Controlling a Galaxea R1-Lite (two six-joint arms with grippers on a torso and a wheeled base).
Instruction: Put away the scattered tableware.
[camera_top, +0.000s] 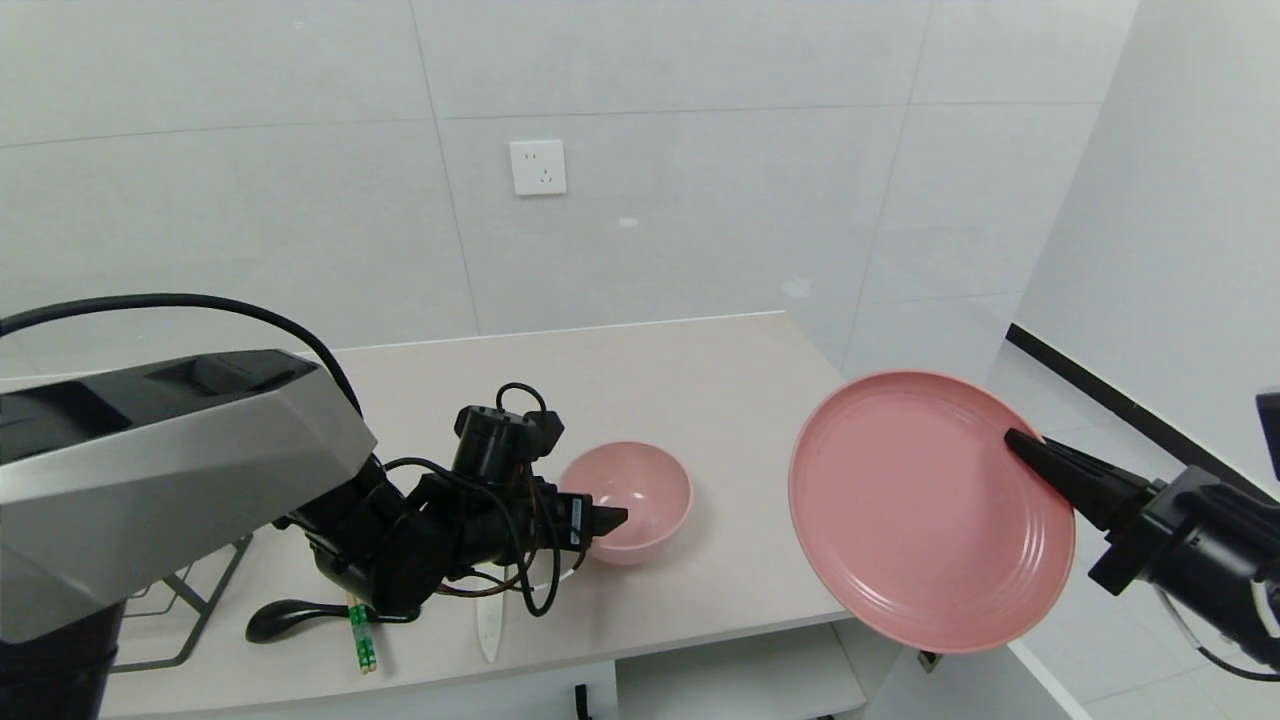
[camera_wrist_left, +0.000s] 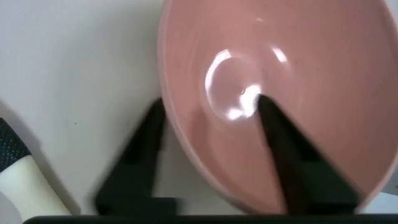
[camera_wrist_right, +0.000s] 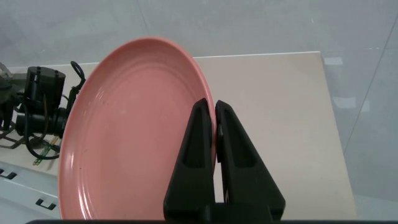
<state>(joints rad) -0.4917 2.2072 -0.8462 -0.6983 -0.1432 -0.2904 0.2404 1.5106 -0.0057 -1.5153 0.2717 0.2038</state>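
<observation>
A pink bowl (camera_top: 640, 495) (camera_wrist_left: 280, 93) stands on the beige table (camera_top: 700, 380). My left gripper (camera_top: 600, 520) (camera_wrist_left: 209, 104) is open and straddles the bowl's near rim, one finger inside and one outside. A pink plate (camera_top: 920, 510) (camera_wrist_right: 130, 124) is held tilted in the air beyond the table's right edge. My right gripper (camera_top: 1012, 440) (camera_wrist_right: 214, 106) is shut on the plate's rim.
Near the front edge, under my left arm, lie a black ladle (camera_top: 285, 617), green-banded chopsticks (camera_top: 362, 640) and a white utensil (camera_top: 490, 625) (camera_wrist_left: 25, 180). A wire rack (camera_top: 190, 600) stands at the table's left. A wall socket (camera_top: 537, 166) sits behind.
</observation>
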